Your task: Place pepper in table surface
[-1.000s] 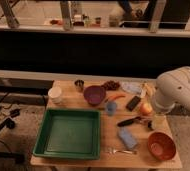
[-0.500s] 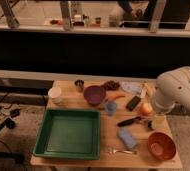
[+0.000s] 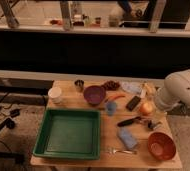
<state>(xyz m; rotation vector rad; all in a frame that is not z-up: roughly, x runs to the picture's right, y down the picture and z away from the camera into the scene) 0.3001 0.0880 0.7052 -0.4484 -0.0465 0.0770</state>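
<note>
Pincer hung high over the right side of the bench, below the white arm that reached in from the right. Its jaws stood wide and held nothing that could be made out.

Nearest lay a fork, with an orange bowl at the near right corner and a blue cloth between them. The green tray filled the near left. Further in, a black utensil lay just left of the pincer, and the apple sat just beyond it.

The pepper lay on the bare wood further back, between the purple bowl and a dark flat block. It was well apart from the pincer. A dark red cluster sat beyond it.

By my reading, the pepper already rested on the bench with the pincer empty, so no carry was in hand. If a grasp was meant, the next move called for a reach left and far, past the apple, then a descent onto 1 slender, curved target.
</note>
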